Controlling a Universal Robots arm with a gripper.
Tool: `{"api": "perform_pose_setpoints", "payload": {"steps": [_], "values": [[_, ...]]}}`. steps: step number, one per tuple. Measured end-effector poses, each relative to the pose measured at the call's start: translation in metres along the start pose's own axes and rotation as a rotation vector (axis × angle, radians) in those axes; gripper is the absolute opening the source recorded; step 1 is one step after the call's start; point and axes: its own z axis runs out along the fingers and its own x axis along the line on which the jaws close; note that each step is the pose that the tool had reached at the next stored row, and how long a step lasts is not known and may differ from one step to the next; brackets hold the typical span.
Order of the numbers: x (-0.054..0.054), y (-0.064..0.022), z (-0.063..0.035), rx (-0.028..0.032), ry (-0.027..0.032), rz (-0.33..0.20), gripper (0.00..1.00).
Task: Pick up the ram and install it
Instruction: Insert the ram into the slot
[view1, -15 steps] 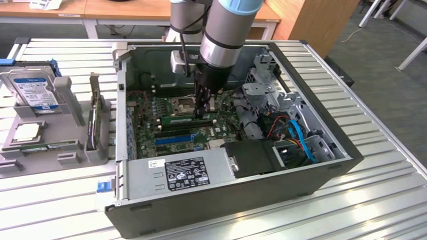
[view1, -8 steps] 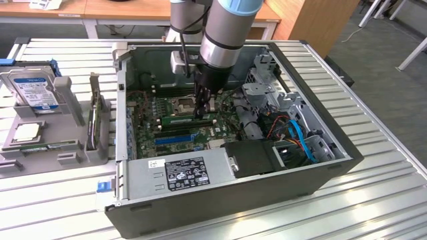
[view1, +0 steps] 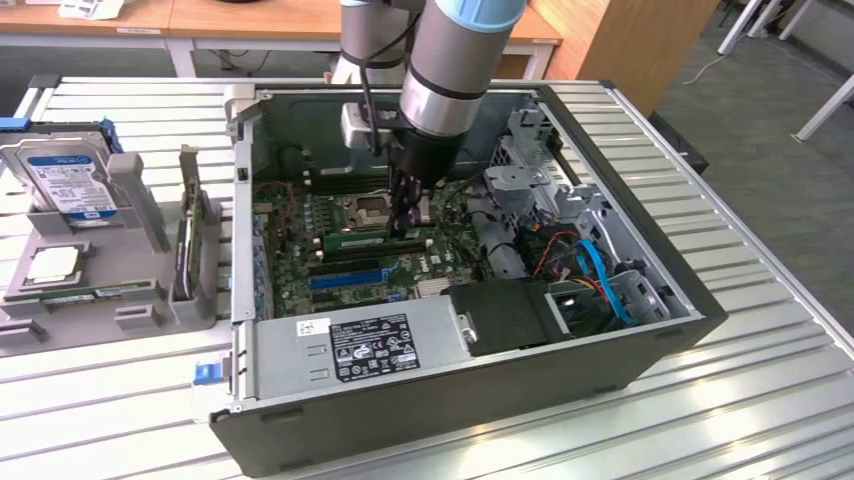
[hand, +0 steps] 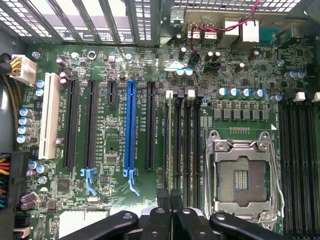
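The ram (hand: 167, 145) is a thin green stick seen edge-on, standing in the memory slot farthest from the CPU socket (hand: 240, 175). In the exterior view the ram (view1: 363, 240) lies along a slot on the motherboard inside the open computer case (view1: 641, 255). My gripper (hand: 168, 196) is reaching down into the case at one end of the stick, and its black fingertips (hand: 161, 197) are closed tight on either side of the ram's top edge. In the exterior view my gripper (view1: 396, 230) stands upright over that same end.
Black memory slots (hand: 192, 145) run beside the ram. A blue expansion slot (hand: 130, 125) and black ones lie further off. The power supply (view1: 360, 345) and blue cables (view1: 601, 280) crowd the case. Outside it, a grey holder (view1: 140, 240) carries a hard drive (view1: 67, 175).
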Motion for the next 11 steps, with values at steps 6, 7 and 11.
{"api": "perform_pose_setpoints", "payload": {"steps": [6, 7, 11], "values": [[0.0000, -0.0001, 0.0011, -0.0001, 0.0006, -0.005, 0.11], [0.0000, -0.0002, 0.0013, -0.0001, 0.0007, -0.005, 0.11], [0.0001, -0.0002, 0.0015, -0.0002, 0.0008, -0.005, 0.11]]}}
